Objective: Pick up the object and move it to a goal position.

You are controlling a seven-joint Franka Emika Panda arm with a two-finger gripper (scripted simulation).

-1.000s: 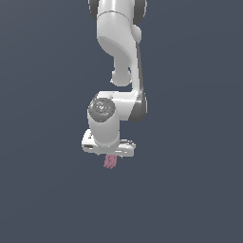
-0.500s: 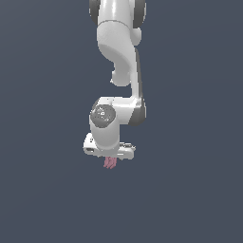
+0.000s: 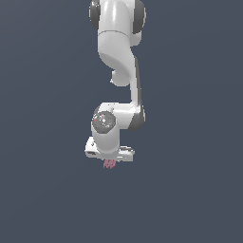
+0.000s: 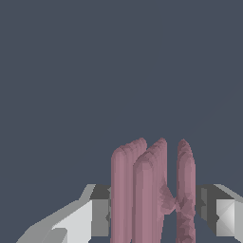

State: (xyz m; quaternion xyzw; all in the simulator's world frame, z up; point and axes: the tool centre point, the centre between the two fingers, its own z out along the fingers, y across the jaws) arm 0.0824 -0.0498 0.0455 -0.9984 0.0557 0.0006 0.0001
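The white arm [image 3: 118, 61] is the biggest thing in the exterior view: it comes down from the top of the picture against a flat dark grey-blue backdrop, bends through a rounded elbow, and ends in a wrist joint with a grey speckled disc [image 3: 104, 122] facing the camera. No worktop or other surface can be made out anywhere around it; the backdrop is the same even tone on every side.

Directly under that wrist sits the white gripper [image 3: 109, 159], a flat, wide block set crosswise to the arm. Its fingers [image 4: 97, 216] are barely visible from outside, hidden by the block and by what hangs beneath it. In the wrist view they show as light grey and white blocks with dark inner faces, one on each side of the object, close against its flanks. They appear to be pinching it, though the exact contact line is hard to read.

The object [image 3: 109, 164] is the smallest thing here: a dull pink-red piece made of a few thin parallel strips, poking out just below the gripper's underside in the exterior view. In the wrist view the object [image 4: 152, 194] fills the space between the fingers as three rounded-tipped upright lobes, two of them close together and the third slightly apart.
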